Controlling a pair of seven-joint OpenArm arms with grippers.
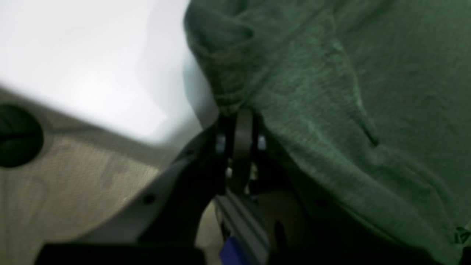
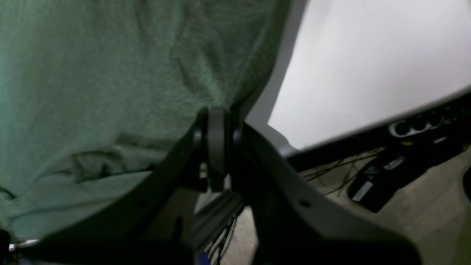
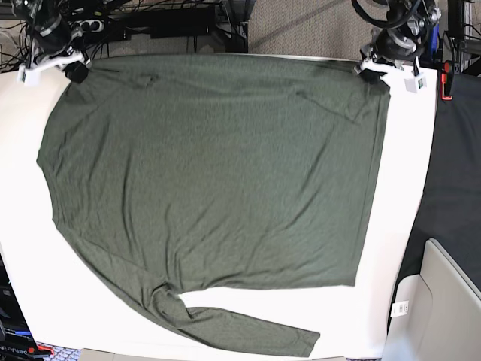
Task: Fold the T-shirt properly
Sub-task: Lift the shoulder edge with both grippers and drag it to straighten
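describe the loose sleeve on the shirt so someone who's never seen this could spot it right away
Start at the white table, mostly covered by the spread dark olive-green T-shirt. Follow the shirt's body to its near edge, where one long sleeve trails along the table's near edge, ending in a hemmed cuff. It is the only narrow strip lying apart from the broad body, far from both grippers.

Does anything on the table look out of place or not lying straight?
Yes. One long sleeve of the T-shirt lies slanted under the near hem, toward the table's near edge, not flat at the side. The opposite sleeve is not visible.
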